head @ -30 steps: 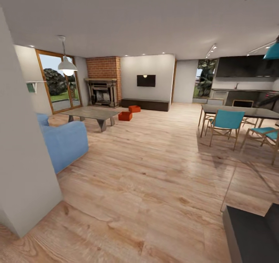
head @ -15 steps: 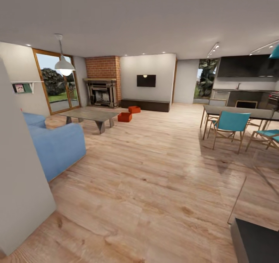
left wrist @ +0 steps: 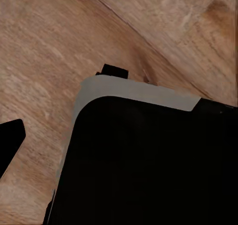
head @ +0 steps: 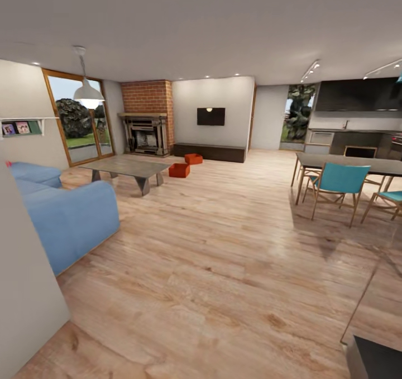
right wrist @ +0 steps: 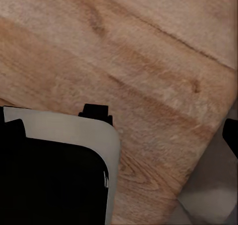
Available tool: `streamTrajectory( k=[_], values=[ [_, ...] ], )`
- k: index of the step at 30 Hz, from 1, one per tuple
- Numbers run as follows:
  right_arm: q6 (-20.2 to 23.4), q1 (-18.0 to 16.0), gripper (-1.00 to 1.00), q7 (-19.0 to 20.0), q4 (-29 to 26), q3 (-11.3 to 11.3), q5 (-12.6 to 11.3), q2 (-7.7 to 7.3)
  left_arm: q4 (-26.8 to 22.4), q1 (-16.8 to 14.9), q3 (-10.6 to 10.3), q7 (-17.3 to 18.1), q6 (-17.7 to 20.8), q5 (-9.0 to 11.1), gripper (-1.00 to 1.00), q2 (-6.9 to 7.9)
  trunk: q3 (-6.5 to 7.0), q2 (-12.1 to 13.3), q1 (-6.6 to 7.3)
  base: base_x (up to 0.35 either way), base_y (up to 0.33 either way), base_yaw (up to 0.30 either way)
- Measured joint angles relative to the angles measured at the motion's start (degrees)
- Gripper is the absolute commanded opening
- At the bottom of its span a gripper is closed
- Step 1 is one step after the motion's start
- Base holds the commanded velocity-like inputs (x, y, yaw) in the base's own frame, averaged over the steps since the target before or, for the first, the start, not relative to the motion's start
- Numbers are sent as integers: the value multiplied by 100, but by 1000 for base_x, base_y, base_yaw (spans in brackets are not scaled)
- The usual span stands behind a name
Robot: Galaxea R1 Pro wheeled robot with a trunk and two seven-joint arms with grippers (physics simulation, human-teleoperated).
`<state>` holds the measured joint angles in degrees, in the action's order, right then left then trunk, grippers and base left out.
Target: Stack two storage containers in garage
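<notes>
The living room's light wood plank floor (head: 223, 245) takes up most of the head view, running from the near edge back to the far wall. A blue sofa (head: 67, 217) sits along the floor's left edge, behind a pale wall corner (head: 22, 289) at the near left. Past the sofa stands a low coffee table (head: 127, 168), and behind it wood-framed glass doors (head: 78, 116) and a brick fireplace (head: 146, 119) fill the far left corner. A white lamp (head: 88, 93) hangs above the table. On the far wall a dark television (head: 211, 116) is mounted over a long low cabinet (head: 209, 152). Along the floor's right edge are a dark dining table (head: 357, 164) with teal chairs (head: 338, 181), and a dark kitchen behind them.

The two storage containers, orange-red and open-topped, sit on the plank floor near its far edge: one container (head: 179, 169) just beside the right end of the coffee table, the other (head: 194, 158) a little farther back, close to the low cabinet. They lie near each other but apart.

In both wrist views a dark rounded body with a pale grey rim (left wrist: 134, 91) hangs over the wood planks. A dark pointed piece at the picture's edge may belong to the tool, but whether either tool is wide or narrow cannot be told.
</notes>
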<state>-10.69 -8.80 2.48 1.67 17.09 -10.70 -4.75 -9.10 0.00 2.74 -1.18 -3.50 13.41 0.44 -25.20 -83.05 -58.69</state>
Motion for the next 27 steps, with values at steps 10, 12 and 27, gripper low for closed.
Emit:
streamTrajectory(
  k=[10, 12, 27],
  values=[
    [11, 0, 100, -1, 5, 0, -4, -8, -218, 0, -8, -114, 84, 525, 100, 15, 0, 0, 0, 326, 0, 0],
    [20, 0, 100, -1, 7, 0, -5, -8, -200, 1, -8, -114, 84, 528, 100, 16, 0, 0, 0, 326, 0, 0],
    [12, 0, 100, -1, 0, 0, -5, 2, -158, 0, -9, -105, 109, 553, 100, 20, 0, 0, 0, 326, 0, 0]
  ],
)
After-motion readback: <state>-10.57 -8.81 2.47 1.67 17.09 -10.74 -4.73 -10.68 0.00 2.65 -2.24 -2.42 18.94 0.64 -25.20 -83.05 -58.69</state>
